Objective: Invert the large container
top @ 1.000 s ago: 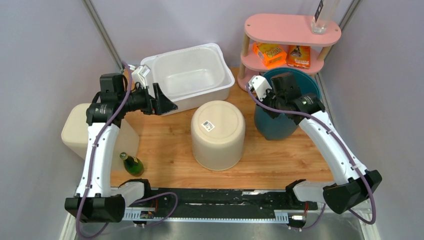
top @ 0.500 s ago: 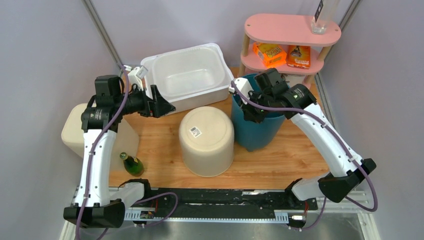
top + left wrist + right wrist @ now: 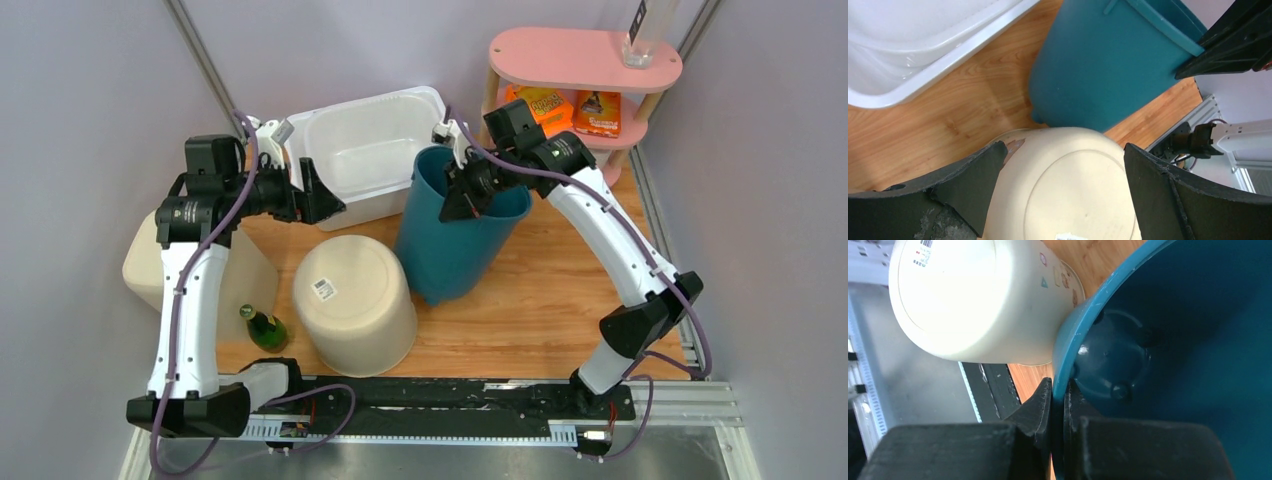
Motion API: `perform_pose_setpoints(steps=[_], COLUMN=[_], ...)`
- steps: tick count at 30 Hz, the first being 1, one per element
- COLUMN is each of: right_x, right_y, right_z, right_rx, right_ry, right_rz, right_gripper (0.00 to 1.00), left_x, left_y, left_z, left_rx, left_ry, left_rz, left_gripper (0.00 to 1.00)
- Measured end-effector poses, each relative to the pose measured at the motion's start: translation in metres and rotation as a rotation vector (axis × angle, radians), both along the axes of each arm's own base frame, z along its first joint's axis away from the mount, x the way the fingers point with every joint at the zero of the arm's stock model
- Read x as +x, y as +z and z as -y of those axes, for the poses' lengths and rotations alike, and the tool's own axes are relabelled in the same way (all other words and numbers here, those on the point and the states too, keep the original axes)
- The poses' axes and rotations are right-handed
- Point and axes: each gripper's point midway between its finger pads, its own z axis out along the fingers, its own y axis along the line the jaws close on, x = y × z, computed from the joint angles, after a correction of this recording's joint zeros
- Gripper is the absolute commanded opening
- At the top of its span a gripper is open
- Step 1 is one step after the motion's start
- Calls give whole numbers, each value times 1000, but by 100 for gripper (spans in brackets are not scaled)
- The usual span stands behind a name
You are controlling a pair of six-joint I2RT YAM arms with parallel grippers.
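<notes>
The left gripper (image 3: 325, 200) has its jaws spread wide with nothing between them. It hovers above the table with the cream container (image 3: 355, 300) below and just ahead of its fingers; that one already lies bottom-up, barcode label on top. To that gripper's right, beyond the cream container, is the teal bin (image 3: 450, 240), which I take to be the large container of the task. It touches or nearly touches the cream container's side; the wrist view does not settle which. The bin is tilted rather than upright. Its open mouth is high and toward the back, and its base is low and toward the near edge, apparently on the wood. The right gripper (image 3: 1058, 395) is pinched closed on the bin's rim, one finger inside the wall and one outside, on the side of the mouth facing the cream container. So the bin's long axis runs away from the right fingers, down and toward the arm bases, with its whole body hanging below the grip. The right arm alone has hold of it. In my judgement the flip turns on rolling the rim over past the base, and the cream container close by leaves little room on that side.
</notes>
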Motion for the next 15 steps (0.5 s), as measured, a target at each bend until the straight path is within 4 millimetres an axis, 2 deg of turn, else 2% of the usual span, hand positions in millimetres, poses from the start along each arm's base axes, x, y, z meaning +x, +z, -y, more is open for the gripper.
perform_pose_setpoints(steps=[3, 5, 10, 12, 15], right_x=[20, 35, 56, 58, 60], right_y=[6, 11, -2, -8, -14], right_z=[4, 21, 96, 119, 141], right_rx=[62, 121, 279, 336, 411], right_ry=[-48, -110, -330, -402, -457], right_rz=[-28, -68, -199, -229, -268], right_gripper=[0, 0, 0, 0, 0], left_x=[8, 15, 32, 40, 43], left_y=[-8, -15, -31, -34, -37], left_z=[-1, 0, 13, 24, 46], left_rx=[11, 3, -61, -75, -72], left_ry=[1, -6, -66, -108, -184], left_rz=[-28, -58, -163, -192, -209], left_gripper=[100, 100, 100, 100, 100])
